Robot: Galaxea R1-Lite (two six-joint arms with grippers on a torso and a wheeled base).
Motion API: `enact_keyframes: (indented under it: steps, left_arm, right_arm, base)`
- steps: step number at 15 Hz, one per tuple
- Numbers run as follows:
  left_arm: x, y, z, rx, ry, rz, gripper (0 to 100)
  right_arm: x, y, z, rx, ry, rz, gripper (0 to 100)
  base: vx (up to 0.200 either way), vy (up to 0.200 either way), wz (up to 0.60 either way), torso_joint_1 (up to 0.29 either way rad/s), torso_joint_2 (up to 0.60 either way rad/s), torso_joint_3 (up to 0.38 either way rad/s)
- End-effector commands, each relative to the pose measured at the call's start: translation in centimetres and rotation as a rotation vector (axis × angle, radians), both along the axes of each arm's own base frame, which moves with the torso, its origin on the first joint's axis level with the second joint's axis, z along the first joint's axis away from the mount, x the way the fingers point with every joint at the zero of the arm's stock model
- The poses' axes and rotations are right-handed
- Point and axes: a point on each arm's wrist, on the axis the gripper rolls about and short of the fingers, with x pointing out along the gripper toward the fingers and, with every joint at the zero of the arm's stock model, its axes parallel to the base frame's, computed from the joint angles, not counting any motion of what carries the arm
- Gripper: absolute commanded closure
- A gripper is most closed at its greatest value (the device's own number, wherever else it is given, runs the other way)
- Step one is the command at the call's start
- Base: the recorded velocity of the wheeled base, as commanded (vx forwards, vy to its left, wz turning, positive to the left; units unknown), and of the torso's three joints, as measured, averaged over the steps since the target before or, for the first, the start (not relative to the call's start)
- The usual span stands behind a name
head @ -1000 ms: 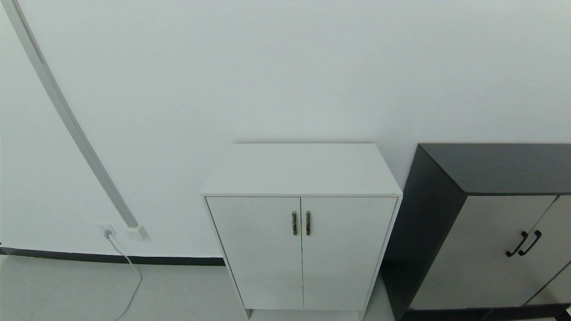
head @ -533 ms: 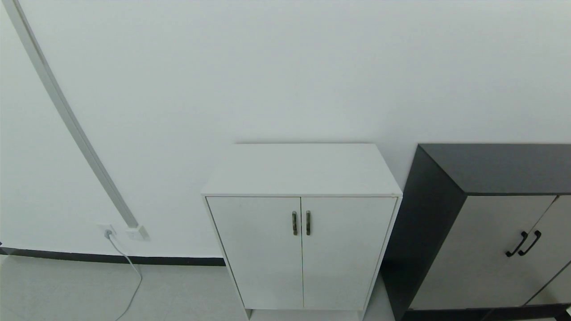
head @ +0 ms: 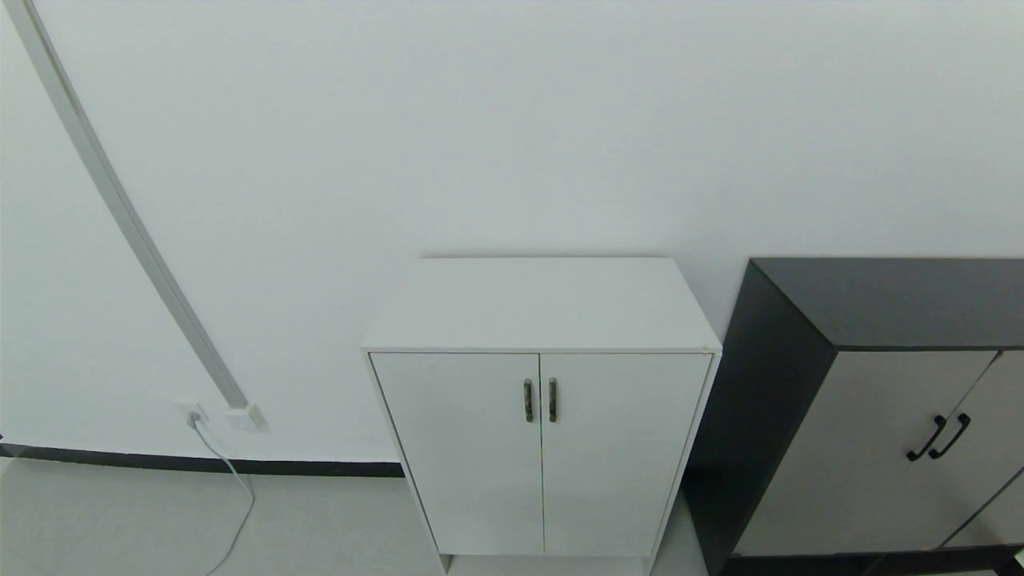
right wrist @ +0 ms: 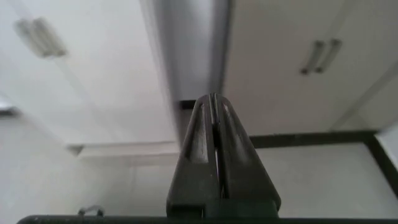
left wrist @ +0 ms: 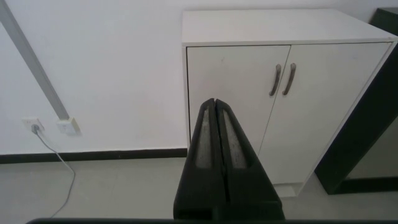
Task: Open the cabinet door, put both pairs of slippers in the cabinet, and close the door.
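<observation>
The white cabinet (head: 540,320) stands against the wall with both doors flush and closed. Its two metal handles (head: 540,400) sit side by side at the centre seam. The left wrist view has the same cabinet (left wrist: 236,81) and its handles (left wrist: 283,79) beyond my left gripper (left wrist: 214,104), which is shut with nothing in it and hangs well short of the doors. My right gripper (right wrist: 213,101) is also shut and empty, in front of the gap between the white cabinet (right wrist: 93,74) and its dark neighbour.
A black cabinet with grey doors (head: 872,432) stands close on the right of the white one. A wall socket with a trailing cable (head: 194,418) and a slanted cable duct (head: 120,208) are at the left. Bare floor (head: 160,520) lies left of the white cabinet.
</observation>
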Motion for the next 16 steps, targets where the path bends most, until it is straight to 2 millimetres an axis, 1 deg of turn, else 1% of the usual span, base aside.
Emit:
enact_keyframes:
  steps: [1,2,5,8,10,16]
  left_arm:
    - [0.01,0.00,0.00,-0.001,0.001,0.000,100]
    - [0.01,0.00,0.00,-0.001,0.001,0.000,100]
    - [0.01,0.00,0.00,0.001,0.001,0.000,100]
    - [0.01,0.00,0.00,0.001,0.001,0.000,100]
    - [0.01,0.00,0.00,-0.001,0.001,0.000,100]
    - [0.01,0.00,0.00,-0.001,0.001,0.000,100]
  right_arm:
    - [-0.92,0.02,-0.14,-0.007,-0.118,0.039,100]
    - [-1.32,-0.09,-0.23,-0.005,-0.171,0.103,100]
    - [-1.66,-0.04,-0.33,0.000,-0.216,0.084,100]
    - [-1.66,-0.06,-0.34,0.003,-0.214,0.073,100]
    - [-1.65,0.10,-0.32,0.006,-0.214,0.142,100]
    - [-1.66,0.10,-0.33,0.003,-0.215,0.142,100]
  base:
    - [0.000,0.000,0.00,0.000,0.00,0.000]
    - [0.000,0.000,0.00,0.000,0.00,0.000]
    - [0.000,0.000,0.00,0.000,0.00,0.000]
    - [0.000,0.000,0.00,0.000,0.00,0.000]
    - [0.000,0.000,0.00,0.000,0.00,0.000]
    - [0.000,0.000,0.00,0.000,0.00,0.000]
